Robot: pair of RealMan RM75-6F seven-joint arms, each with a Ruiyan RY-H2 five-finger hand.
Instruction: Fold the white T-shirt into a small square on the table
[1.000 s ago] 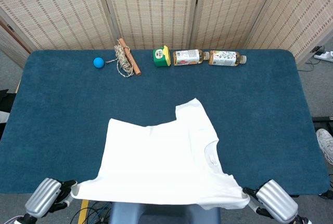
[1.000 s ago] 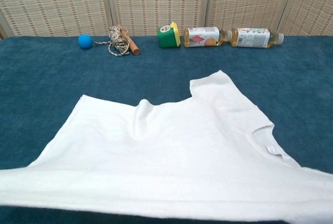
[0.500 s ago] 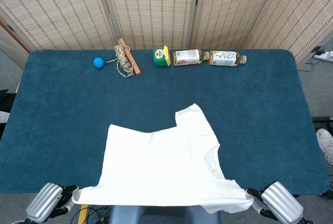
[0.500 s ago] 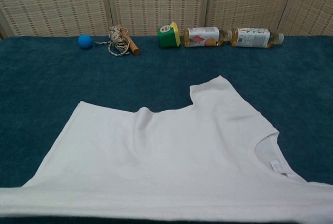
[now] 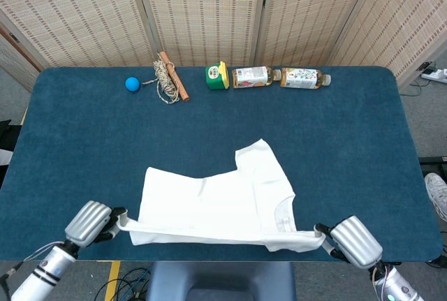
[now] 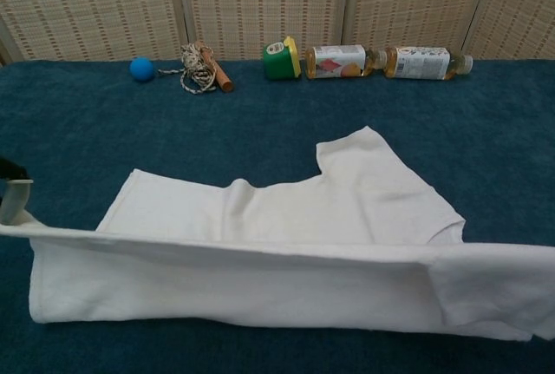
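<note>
the left hand (image 5: 105,223) pinches the near-left edge of the white t-shirt (image 5: 216,200), which lies on the blue table (image 5: 70,140) towards its near side, its near hem lifted and stretched taut across to the right hand (image 5: 335,239), which grips the near-right corner. to fold well, both hands should probably carry that hem forward together, level and taut, so it lands square on the far edge. the far sleeve (image 5: 255,154) juts out and looks likely to need tucking after.
</note>
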